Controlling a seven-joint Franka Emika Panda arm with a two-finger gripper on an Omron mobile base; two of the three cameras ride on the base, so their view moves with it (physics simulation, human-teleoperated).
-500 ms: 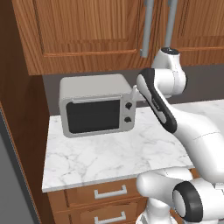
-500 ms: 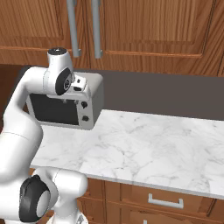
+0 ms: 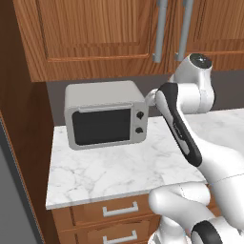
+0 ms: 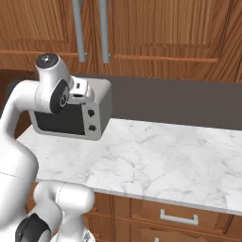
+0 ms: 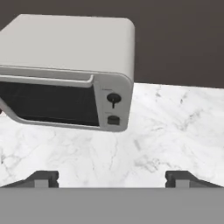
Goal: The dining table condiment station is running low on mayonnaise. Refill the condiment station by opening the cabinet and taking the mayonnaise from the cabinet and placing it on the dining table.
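Marble counter [image 3: 119, 167] with grey microwave [image 3: 105, 114] sits below the closed cabinet [image 3: 95, 33]; gripper [image 5: 112, 178] spread wide, empty, aimed at counter; rigid door looks best pulled by long bar handle [image 3: 160, 31], mayonnaise presumably inside.

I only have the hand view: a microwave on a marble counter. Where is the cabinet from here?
Observer: The cabinet hangs on the wall directly above the microwave, and its doors are shut.
Operator: Where are its handles?
Observer: Two long grey bar handles hang side by side where the doors meet, above the microwave's knob end.
Operator: Anything under the counter?
Observer: Wooden drawers with short silver handles sit below the counter.
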